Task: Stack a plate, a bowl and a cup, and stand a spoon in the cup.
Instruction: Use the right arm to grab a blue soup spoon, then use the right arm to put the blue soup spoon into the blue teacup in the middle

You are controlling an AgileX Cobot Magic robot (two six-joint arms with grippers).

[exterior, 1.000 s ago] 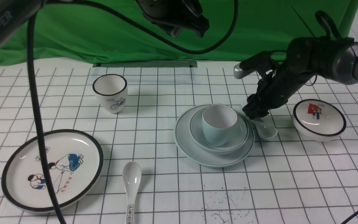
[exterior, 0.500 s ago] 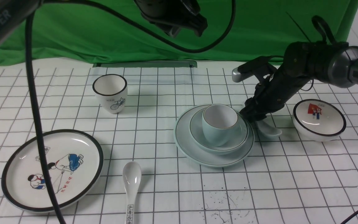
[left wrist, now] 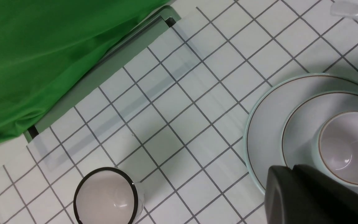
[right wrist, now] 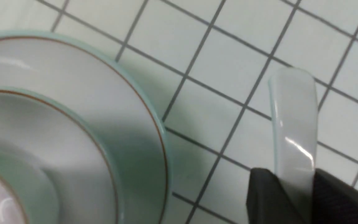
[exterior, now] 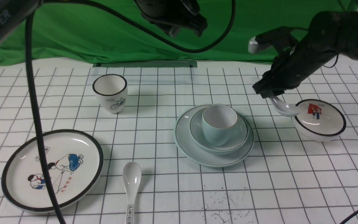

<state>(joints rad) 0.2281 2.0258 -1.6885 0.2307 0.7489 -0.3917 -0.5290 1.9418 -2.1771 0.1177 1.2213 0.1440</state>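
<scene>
From the front, my right pincer (exterior: pixel 267 93) is clamping the spoon (exterior: pixel 284 108) by its handle, clear of the table (exterior: pixel 291 186); the cup (exterior: pixel 219 129), sitting in the bowl (exterior: pixel 197 137) on the plate (exterior: pixel 183 146), is lying below me to my left. My left pincer (exterior: pixel 188 29) is hanging high up, closed together, that stack below it. Its wrist camera is catching both dark fingers beside the cup. My right wrist camera is showing the handle pinched between both fingers (right wrist: pixel 263 193)

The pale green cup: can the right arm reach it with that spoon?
Probably yes. The right arm holds the pale spoon in the air beside the plate, the cup is empty, and nothing stands between them.
</scene>
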